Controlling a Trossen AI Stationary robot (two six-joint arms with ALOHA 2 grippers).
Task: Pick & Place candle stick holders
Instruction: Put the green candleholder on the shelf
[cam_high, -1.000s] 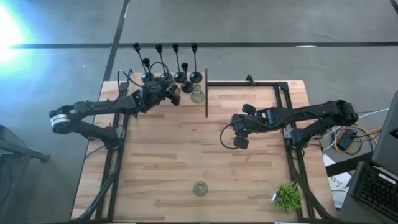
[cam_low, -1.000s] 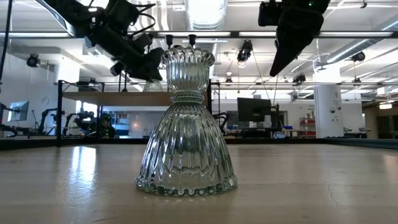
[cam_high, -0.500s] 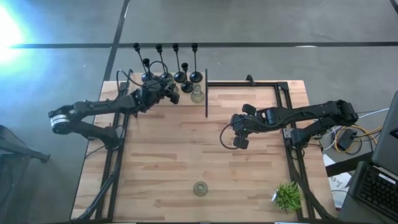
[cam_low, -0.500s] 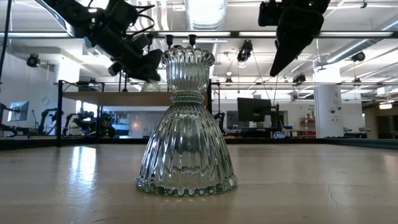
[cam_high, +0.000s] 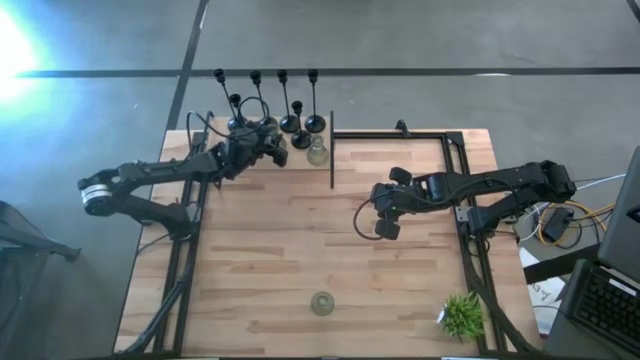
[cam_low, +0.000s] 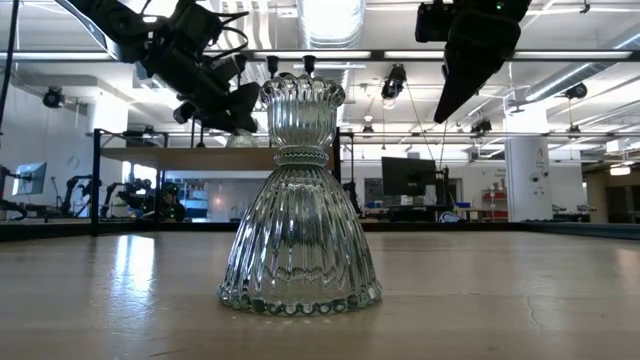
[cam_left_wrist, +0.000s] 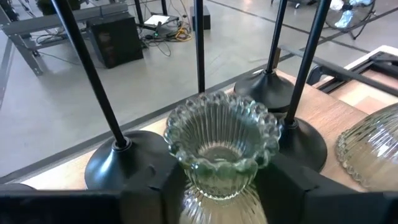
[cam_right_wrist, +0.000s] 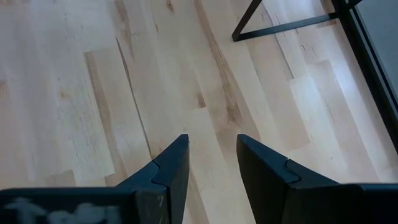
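My left gripper (cam_high: 273, 150) is at the table's far left corner, opening around a clear ribbed glass candle holder (cam_left_wrist: 217, 140). Several black holders with round bases and thin stems (cam_high: 290, 123) stand just beyond it, and they also show in the left wrist view (cam_left_wrist: 118, 165). A second glass holder (cam_high: 317, 152) stands to the right of my left gripper. A third glass holder (cam_high: 322, 302) stands upright on its wide base near the table's near edge, and it fills the low view (cam_low: 300, 200). My right gripper (cam_high: 385, 228) is open and empty, right of the table's middle, above bare wood (cam_right_wrist: 211, 155). My left gripper is letting go of the glass holder's narrow neck (cam_left_wrist: 217, 190), just under its scalloped cup, between its two fingers (cam_left_wrist: 165, 186). The fingers come about level from the table's near left. The holder stands upright between the fingers. Whether its base is on the table is hidden.
A thin black bar (cam_high: 332, 150) runs from the far edge toward the table's middle, right of the holders. Black frame rails (cam_high: 465, 215) line the table's sides. A small green plant (cam_high: 462, 315) stands at the near right corner.
My left gripper has barely moved, staying by the black holders. It has begun to open.
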